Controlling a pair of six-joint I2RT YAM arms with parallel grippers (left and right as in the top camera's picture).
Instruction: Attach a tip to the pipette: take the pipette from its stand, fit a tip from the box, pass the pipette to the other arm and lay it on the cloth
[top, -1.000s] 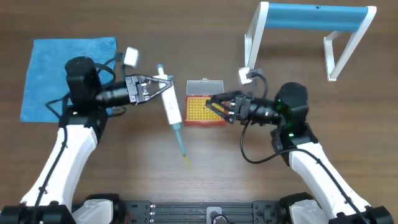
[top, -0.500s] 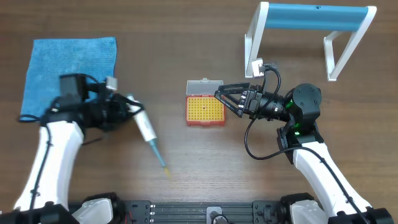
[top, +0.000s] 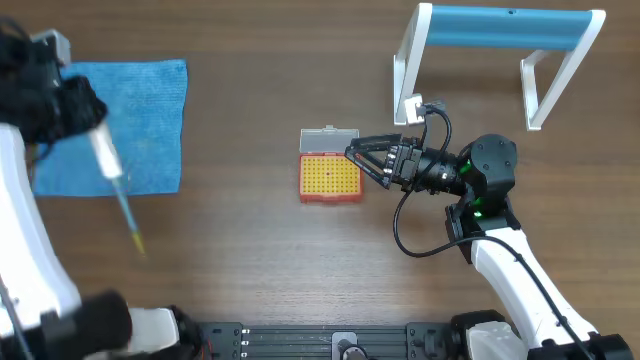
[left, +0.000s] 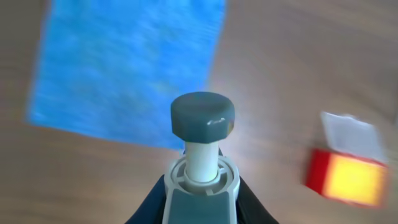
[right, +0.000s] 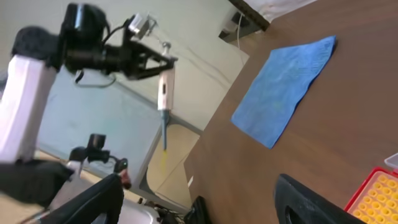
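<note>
**Pipette carried over to the cloth**

The left gripper (right: 163, 60), jaws clamped on the pipette (top: 108, 160), has swung it from mid-table to the left edge and holds it aloft by the blue cloth (top: 150, 100). The tip box (top: 330, 178) sits mid-table. Beside it the right gripper (top: 358, 160) hasn't moved, jaws wide and empty. The stand (top: 505, 28) fills the far right corner.

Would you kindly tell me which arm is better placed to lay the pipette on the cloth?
The left. The left gripper holds the pipette, tip fitted, lifted by the blue cloth. The right gripper stands open and empty beside the tip box, far from the cloth.
</note>
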